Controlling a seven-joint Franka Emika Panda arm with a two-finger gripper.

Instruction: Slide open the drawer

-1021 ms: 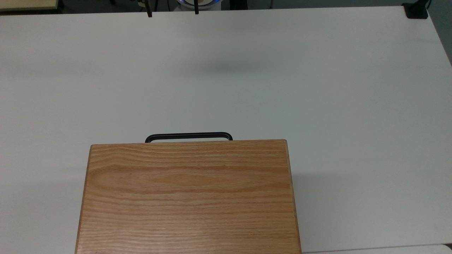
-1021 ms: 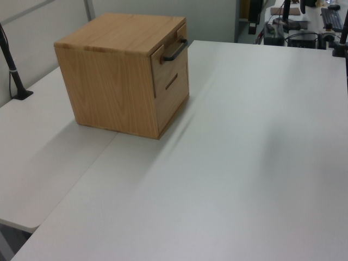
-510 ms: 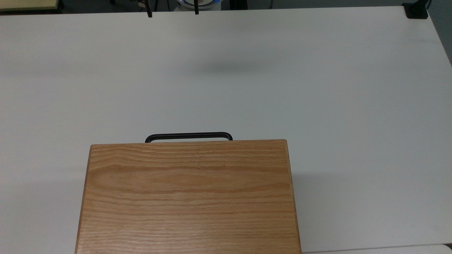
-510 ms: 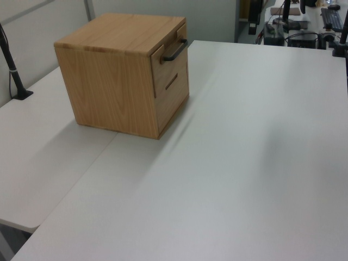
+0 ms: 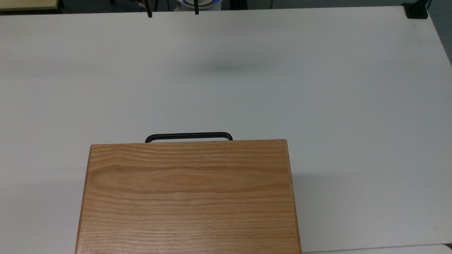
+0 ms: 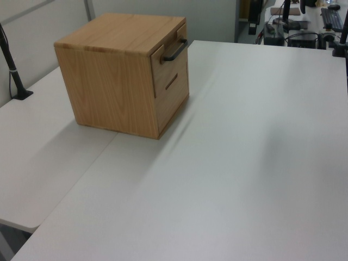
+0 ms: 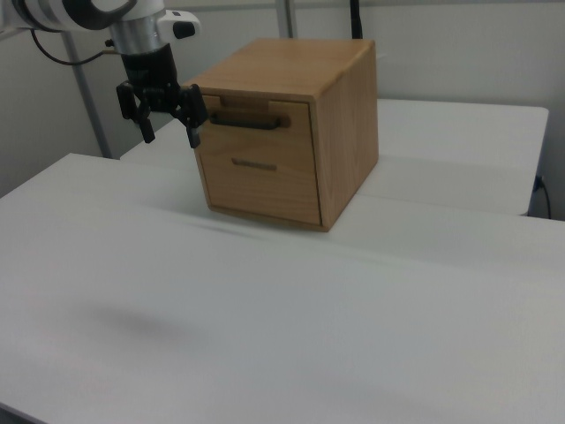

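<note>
The drawer (image 7: 296, 117) is the top front panel of an oak cabinet (image 7: 346, 132), and it sits pushed in. Its long black bar handle (image 7: 250, 121) runs across the panel. The handle (image 5: 189, 135) juts out past the cabinet top (image 5: 189, 197) in the top view, and the handle (image 6: 175, 50) also faces the open table in the left view. My gripper (image 7: 169, 132) hangs open in the air with nothing between its fingers. In the top view the gripper (image 5: 173, 13) is at the table's far edge, well apart from the handle.
The cabinet stands on a white table (image 5: 317, 88). Below the drawer is a second front with a slot grip (image 7: 253, 164). A black clamp (image 5: 416, 10) sits at the top view's upper right corner. A black post (image 6: 12, 70) stands at the left view's left.
</note>
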